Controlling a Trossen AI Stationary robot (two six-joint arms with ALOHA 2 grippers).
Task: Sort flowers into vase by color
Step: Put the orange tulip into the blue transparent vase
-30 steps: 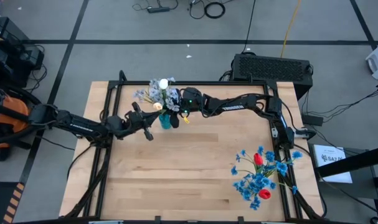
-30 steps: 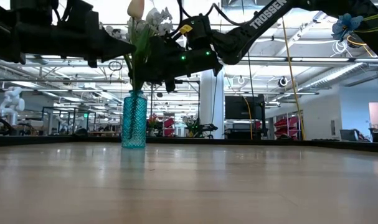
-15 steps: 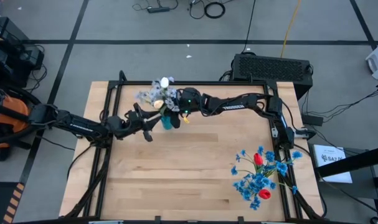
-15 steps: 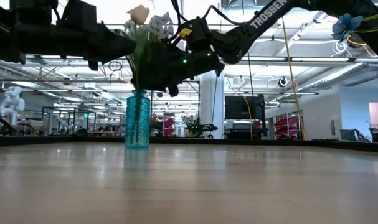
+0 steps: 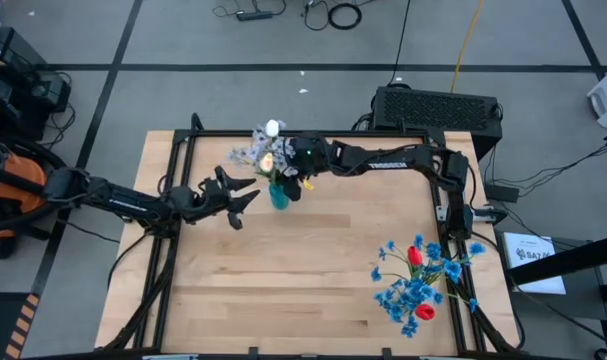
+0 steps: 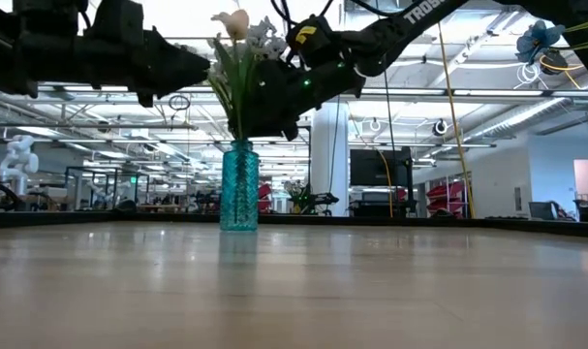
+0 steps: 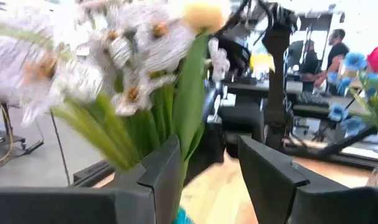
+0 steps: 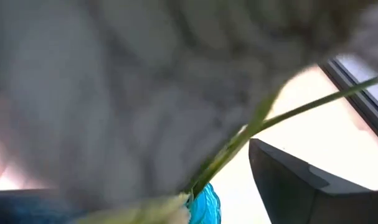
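Pale-flower drop-off step: white and cream flowers (image 5: 266,152) are seated in the teal vase (image 5: 279,195), flanked by left gripper (image 5: 245,194) and right gripper (image 5: 295,178), both spread and pinching nothing; the blue and red flowers (image 5: 418,283), well apart from the vase, already stand in a clear vase of their own.
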